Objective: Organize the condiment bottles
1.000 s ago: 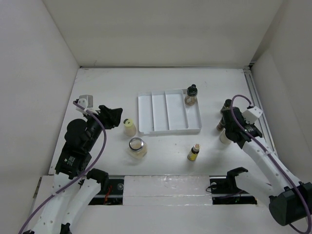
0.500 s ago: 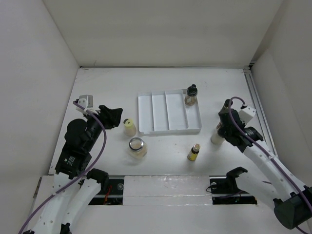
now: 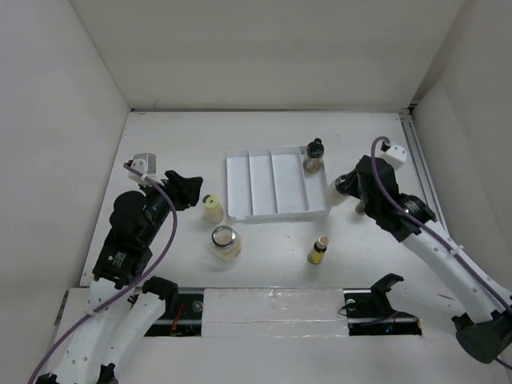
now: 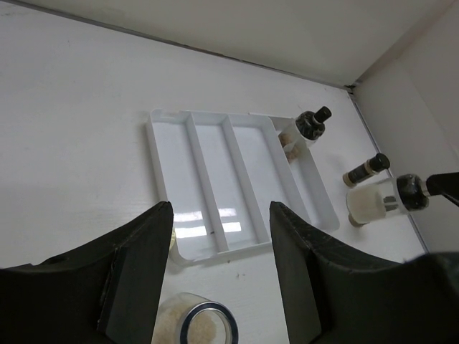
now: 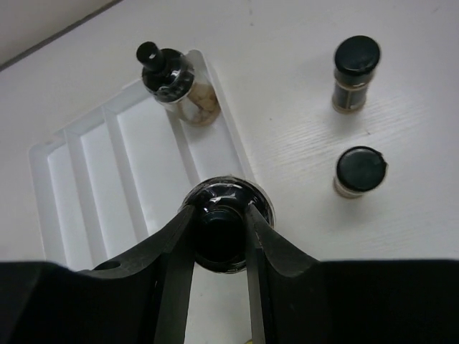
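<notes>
- Right jaws are clenching a black-capped pale bottle (image 5: 228,197) above the right rim of the white divided plastic tray (image 5: 147,154); it is probably needing an upright, inward descent.
- Left jaws are hanging released, empty.

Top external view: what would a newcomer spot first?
The right gripper is shut on the black cap of a white-filled bottle and holds it tilted at the right wall of the white divided tray. A single black-capped bottle stands in the tray's far right corner. Left of the tray, the left gripper is open beside a pale yellow bottle.
</notes>
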`<state>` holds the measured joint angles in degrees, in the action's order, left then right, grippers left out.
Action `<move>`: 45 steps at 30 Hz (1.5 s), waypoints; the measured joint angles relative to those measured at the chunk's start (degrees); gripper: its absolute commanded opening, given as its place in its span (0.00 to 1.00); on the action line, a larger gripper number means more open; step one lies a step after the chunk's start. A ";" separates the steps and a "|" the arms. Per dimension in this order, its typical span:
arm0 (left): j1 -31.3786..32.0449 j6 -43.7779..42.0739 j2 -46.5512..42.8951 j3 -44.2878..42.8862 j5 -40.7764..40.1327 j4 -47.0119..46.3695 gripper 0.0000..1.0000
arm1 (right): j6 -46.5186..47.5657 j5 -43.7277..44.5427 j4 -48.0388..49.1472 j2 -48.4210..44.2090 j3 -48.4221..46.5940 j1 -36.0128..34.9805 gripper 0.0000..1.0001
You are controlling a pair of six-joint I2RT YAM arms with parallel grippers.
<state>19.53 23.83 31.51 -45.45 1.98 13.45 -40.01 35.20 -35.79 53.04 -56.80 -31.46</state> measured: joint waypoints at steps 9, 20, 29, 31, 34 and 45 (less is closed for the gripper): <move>-1.36 -0.02 1.42 0.00 0.72 -0.63 0.52 | 7.65 -4.90 15.47 18.69 -1.81 -0.24 0.28; -1.66 -0.02 3.48 0.00 1.05 -0.63 0.52 | 11.47 -6.51 24.06 27.56 -4.44 3.87 0.28; -1.66 -0.02 3.58 0.00 1.07 -0.66 0.52 | 11.76 -6.62 25.99 29.46 -4.09 5.16 0.28; -1.66 -0.02 3.58 0.00 1.07 -0.66 0.52 | 11.76 -6.78 26.25 30.69 -4.09 5.14 0.28; -1.66 -0.02 3.58 0.00 1.07 -0.66 0.52 | 11.80 -6.71 26.40 32.48 -4.07 4.79 0.30; -1.66 -0.57 4.15 0.00 0.76 -0.63 0.53 | 13.75 -0.96 26.58 34.67 -4.79 -1.09 0.86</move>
<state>17.87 23.27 35.66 -45.45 2.74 12.82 -26.26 34.24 -9.21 87.70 -61.58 -32.56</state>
